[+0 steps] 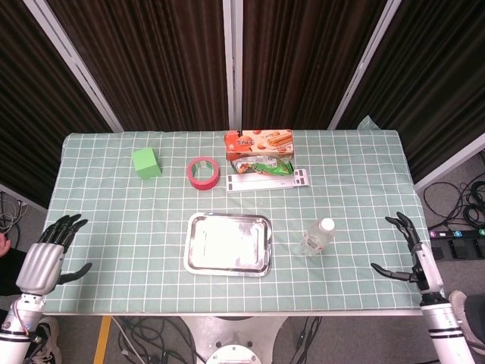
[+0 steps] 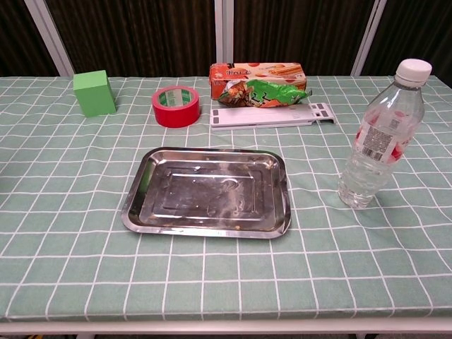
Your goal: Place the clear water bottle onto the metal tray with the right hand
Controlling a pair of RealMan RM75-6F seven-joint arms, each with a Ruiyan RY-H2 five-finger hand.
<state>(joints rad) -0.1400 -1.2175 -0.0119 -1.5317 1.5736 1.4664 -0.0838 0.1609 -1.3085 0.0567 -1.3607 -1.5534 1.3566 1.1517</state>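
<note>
The clear water bottle (image 1: 317, 237) (image 2: 379, 136) with a white cap stands upright on the checked cloth, just right of the metal tray (image 1: 229, 243) (image 2: 207, 192), which holds nothing. My right hand (image 1: 414, 255) hovers over the table's right front edge, well to the right of the bottle, fingers spread and holding nothing. Over the table's left edge, near the front corner, my left hand (image 1: 45, 254) is open too. Neither hand shows in the chest view.
Along the back stand a green block (image 1: 145, 163) (image 2: 94, 92), a red tape roll (image 1: 203, 173) (image 2: 176, 106), an orange snack box (image 1: 258, 142) (image 2: 257, 73), a green snack bag (image 1: 262, 164) (image 2: 263, 92) and a white flat strip (image 1: 268, 180) (image 2: 270, 116).
</note>
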